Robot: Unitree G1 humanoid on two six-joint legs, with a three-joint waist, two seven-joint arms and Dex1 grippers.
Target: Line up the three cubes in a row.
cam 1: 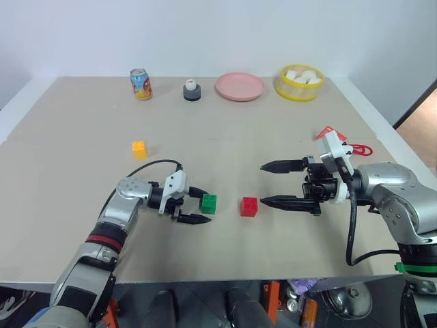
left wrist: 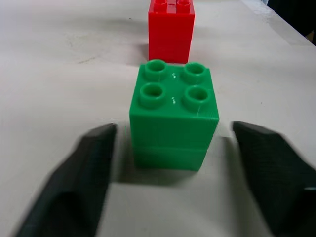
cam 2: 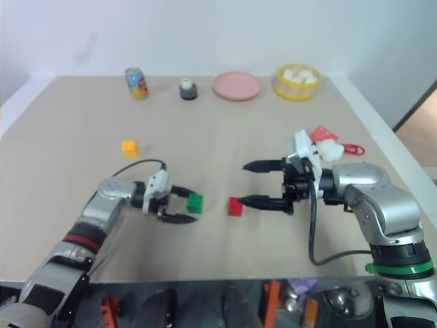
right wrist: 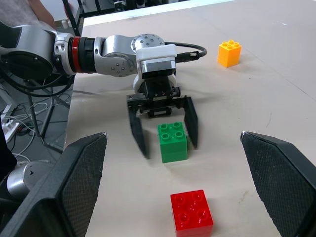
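The small green studded plastic cube (right wrist: 172, 142) sits upright on the tan table (cam 1: 82, 109), right between the spread black fingers of the left gripper (right wrist: 163, 124). The jaws stand apart from its sides, so nothing is gripped. The cube lies straight ahead of that gripper, along the fingers' own line, and the red studded plastic cube (cam 1: 249, 206) is just beyond it on the same line, near but not touching.

The right gripper (cam 1: 276, 184) hovers wide open on the far side of the red cube, both fingertips well above the table, holding nothing.

That leaves the yellow-orange studded cube (cam 1: 139, 149), well apart from the pair, back toward the table's far left. The left arm is clearly the nearer one, so my guess is the next fetch falls to it.

Count: three cubes, one of each colour, two roughly in a row, one stray. Along the far edge: one soda can (cam 1: 141, 84), one pink plate (cam 1: 239, 87), one yellow tub (cam 1: 299, 83) of white chunks.
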